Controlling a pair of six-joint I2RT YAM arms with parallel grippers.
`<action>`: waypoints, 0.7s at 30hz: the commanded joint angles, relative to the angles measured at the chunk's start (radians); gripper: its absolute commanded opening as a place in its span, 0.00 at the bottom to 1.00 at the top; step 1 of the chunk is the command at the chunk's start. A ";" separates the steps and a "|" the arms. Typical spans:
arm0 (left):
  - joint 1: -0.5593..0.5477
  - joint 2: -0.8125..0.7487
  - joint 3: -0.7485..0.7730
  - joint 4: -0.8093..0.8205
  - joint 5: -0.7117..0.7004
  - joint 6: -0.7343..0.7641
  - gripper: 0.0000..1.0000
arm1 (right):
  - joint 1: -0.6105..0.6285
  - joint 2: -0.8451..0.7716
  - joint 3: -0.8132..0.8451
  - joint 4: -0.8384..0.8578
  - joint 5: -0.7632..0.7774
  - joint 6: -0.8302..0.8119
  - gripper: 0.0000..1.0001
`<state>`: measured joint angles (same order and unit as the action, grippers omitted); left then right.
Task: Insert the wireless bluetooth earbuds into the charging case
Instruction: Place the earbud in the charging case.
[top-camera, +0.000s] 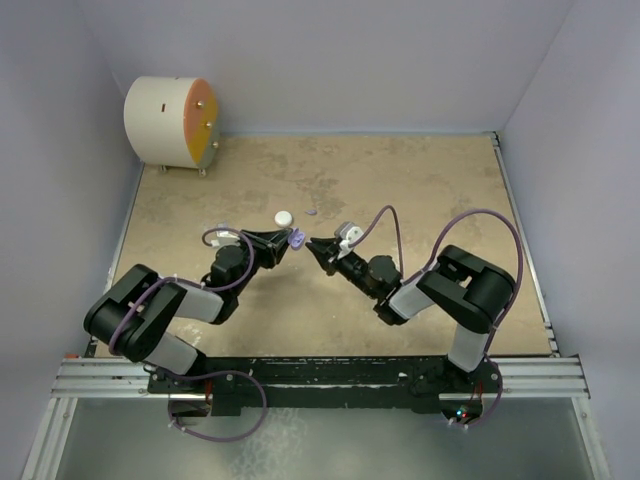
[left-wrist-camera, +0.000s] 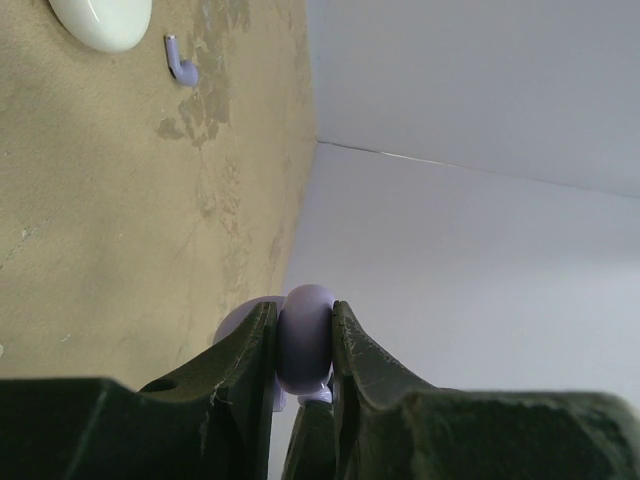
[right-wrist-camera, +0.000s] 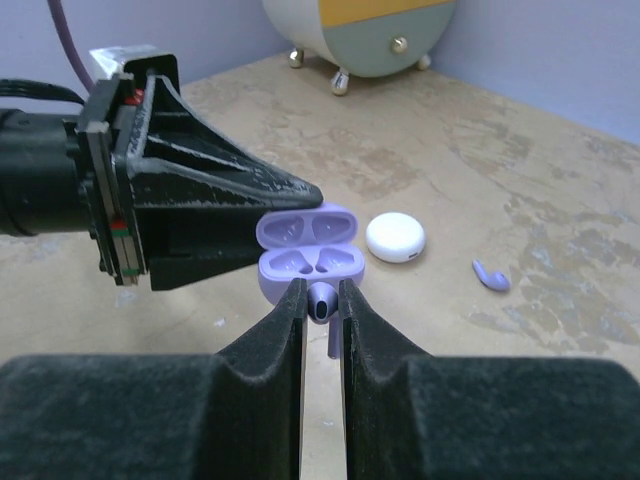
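My left gripper (top-camera: 288, 241) is shut on the lilac charging case (left-wrist-camera: 305, 340), holding it above the table with its lid open. In the right wrist view the open case (right-wrist-camera: 310, 262) shows two empty wells. My right gripper (right-wrist-camera: 322, 290) is shut on a lilac earbud (right-wrist-camera: 322, 303), stem pointing down, just in front of the case's near edge. A second lilac earbud (right-wrist-camera: 490, 275) lies loose on the table to the right; it also shows in the top view (top-camera: 312, 212). The two grippers meet tip to tip over the table's middle.
A closed white pebble-shaped case (top-camera: 284, 217) lies on the table just behind the grippers. A round cream and orange drum (top-camera: 170, 122) on small feet stands at the back left corner. Pale walls close in the table on three sides.
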<state>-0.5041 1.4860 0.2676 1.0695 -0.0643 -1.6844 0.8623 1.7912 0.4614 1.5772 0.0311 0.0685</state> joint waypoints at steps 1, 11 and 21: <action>0.006 0.032 -0.010 0.145 -0.007 -0.045 0.00 | -0.009 -0.041 0.046 0.805 -0.057 -0.005 0.00; 0.006 0.059 -0.005 0.173 -0.003 -0.061 0.00 | -0.009 -0.035 0.088 0.807 -0.088 -0.015 0.00; 0.005 0.071 -0.008 0.208 0.008 -0.097 0.00 | -0.011 -0.027 0.127 0.807 -0.101 -0.034 0.00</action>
<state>-0.5041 1.5551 0.2634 1.1847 -0.0631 -1.7523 0.8562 1.7908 0.5537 1.5768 -0.0486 0.0628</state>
